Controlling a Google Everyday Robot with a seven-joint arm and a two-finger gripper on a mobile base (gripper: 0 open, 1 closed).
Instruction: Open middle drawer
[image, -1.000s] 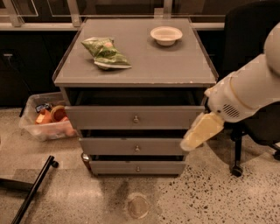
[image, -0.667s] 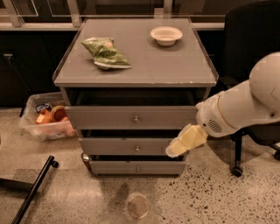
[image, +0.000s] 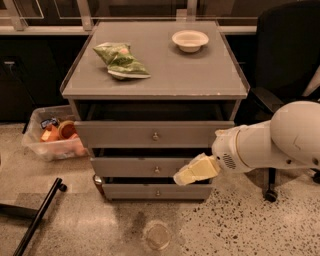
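Note:
The grey cabinet (image: 155, 75) has three drawers. The middle drawer (image: 130, 167) is a wide, shallow grey front with a small round metal knob (image: 157, 170) at its centre, between the taller top drawer (image: 120, 134) and the lowest drawer (image: 135, 191). All three fronts stand slightly out from the frame. My gripper (image: 184, 178), cream-coloured at the end of the white arm (image: 280, 140), comes in from the right. It sits in front of the right half of the middle drawer, a short way right of and below the knob, not touching it.
A green bag (image: 120, 60) and a white bowl (image: 190, 40) lie on the cabinet top. A clear bin of items (image: 50, 140) stands on the floor at left. A black office chair (image: 285, 60) is at right. A clear lid (image: 158, 235) and a black bar (image: 40, 215) lie on the floor.
The arm has swung lower and to the left, bringing the gripper from the cabinet's right edge to in front of the middle drawer, closer to the knob. The drawers have not moved.

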